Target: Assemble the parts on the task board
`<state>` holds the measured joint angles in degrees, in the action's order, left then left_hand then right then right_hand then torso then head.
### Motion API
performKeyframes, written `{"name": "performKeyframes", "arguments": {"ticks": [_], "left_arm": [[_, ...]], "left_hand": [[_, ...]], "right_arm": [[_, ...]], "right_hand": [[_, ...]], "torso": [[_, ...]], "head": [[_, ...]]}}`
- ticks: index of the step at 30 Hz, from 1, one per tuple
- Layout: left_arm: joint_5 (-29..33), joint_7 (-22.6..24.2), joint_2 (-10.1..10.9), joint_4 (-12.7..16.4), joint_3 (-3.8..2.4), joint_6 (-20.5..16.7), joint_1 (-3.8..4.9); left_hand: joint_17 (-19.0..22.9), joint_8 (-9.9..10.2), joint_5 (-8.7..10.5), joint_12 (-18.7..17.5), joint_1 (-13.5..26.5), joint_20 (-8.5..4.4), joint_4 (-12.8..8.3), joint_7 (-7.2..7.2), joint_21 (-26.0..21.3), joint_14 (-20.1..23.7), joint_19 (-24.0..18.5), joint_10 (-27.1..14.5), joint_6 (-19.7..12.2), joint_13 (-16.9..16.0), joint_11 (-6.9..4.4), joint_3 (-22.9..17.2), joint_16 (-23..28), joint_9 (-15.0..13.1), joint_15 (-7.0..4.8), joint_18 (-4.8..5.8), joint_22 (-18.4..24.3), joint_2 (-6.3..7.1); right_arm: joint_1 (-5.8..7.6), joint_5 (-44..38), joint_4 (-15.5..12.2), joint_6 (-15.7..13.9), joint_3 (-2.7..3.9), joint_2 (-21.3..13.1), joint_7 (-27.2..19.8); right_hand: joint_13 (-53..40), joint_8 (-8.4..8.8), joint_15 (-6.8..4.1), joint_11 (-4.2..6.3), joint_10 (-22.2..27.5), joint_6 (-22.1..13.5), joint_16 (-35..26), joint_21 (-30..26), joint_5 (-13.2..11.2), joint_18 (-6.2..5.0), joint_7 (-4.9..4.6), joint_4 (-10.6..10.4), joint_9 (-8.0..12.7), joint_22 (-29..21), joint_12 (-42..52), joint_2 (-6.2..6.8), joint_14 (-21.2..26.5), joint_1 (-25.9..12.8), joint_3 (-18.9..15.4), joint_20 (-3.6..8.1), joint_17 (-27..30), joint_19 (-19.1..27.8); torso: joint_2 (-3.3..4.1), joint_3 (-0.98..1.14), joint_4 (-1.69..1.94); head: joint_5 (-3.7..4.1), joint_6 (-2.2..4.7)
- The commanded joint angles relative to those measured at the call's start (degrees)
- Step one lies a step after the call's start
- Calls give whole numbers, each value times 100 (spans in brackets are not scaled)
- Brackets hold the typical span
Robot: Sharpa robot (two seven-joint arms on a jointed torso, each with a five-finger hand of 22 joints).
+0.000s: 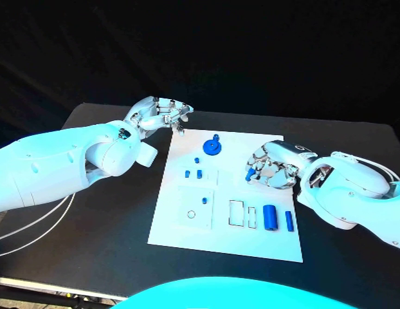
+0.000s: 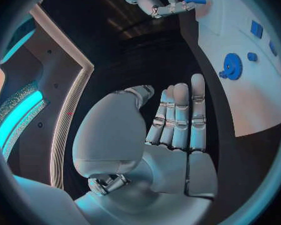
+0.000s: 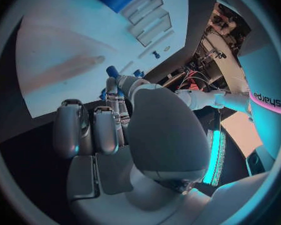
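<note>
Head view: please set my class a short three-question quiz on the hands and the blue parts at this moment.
1. True or false: the silver left hand holds a blue part.
2. Which hand pinches the small blue piece? A: left hand. B: silver right hand.
3. Fill in: the round blue wheel-shaped part lies on the ____.
Key: 1 false; 2 B; 3 white task board.

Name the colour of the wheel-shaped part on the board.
Blue wheel-shaped part, clearest in the head view.
</note>
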<state>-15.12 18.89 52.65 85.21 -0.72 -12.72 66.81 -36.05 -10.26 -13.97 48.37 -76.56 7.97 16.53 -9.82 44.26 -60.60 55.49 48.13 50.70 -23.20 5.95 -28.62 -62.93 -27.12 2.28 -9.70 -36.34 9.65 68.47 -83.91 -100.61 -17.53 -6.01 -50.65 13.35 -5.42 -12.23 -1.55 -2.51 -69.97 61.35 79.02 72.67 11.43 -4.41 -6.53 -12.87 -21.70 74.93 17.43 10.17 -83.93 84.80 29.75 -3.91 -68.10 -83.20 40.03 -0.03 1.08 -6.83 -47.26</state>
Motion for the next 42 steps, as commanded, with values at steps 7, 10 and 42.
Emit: {"name": "performKeyframes", "arguments": {"ticks": [7, 10, 42], "left_arm": [[18, 23, -23, -14, -3, 67, 2], [18, 21, -34, -20, -3, 76, 1], [20, 12, -66, -12, -2, 91, -1]], "left_hand": [[-7, 14, -15, 38, 24, 11, -14, -5, -34, 50, 33, -43, -38, 11, -5, 32, 20, 0, -1, -81, 8, -3], [-7, 14, -15, 38, 24, 11, -14, -5, -34, 50, 33, -43, -38, 11, -5, 32, 20, 0, -1, -81, 8, -3], [-8, 12, -16, 42, 16, 11, -14, -5, -45, 52, 40, -47, -38, 15, -4, 36, 23, -1, 0, -81, 17, -13]], "right_arm": [[46, 726, -388, -274, 31, -23, -156], [21, 826, -440, -269, 32, 93, -196], [-716, 165, 22, -319, -93, 1469, -306]], "right_hand": [[-10, -228, -40, 9, -52, -17, 44, 52, 2, 68, 18, -11, -303, 264, -35, 1, -219, -109, 24, -4, -23, -32], [-11, -229, -40, 9, -54, -18, 41, 43, 2, 66, 18, -11, -305, 257, -38, 3, -218, -116, 26, -3, -15, -29], [-19, -243, -42, 9, -61, -43, 27, -8, 0, 54, 10, 60, -328, 226, -81, 33, -210, -130, 63, -2, 19, -11]], "torso": [[-3, 2, -10], [-3, 4, -15], [9, 1, 0]], "head": [[-32, -10], [-52, -13], [-239, -118]]}}
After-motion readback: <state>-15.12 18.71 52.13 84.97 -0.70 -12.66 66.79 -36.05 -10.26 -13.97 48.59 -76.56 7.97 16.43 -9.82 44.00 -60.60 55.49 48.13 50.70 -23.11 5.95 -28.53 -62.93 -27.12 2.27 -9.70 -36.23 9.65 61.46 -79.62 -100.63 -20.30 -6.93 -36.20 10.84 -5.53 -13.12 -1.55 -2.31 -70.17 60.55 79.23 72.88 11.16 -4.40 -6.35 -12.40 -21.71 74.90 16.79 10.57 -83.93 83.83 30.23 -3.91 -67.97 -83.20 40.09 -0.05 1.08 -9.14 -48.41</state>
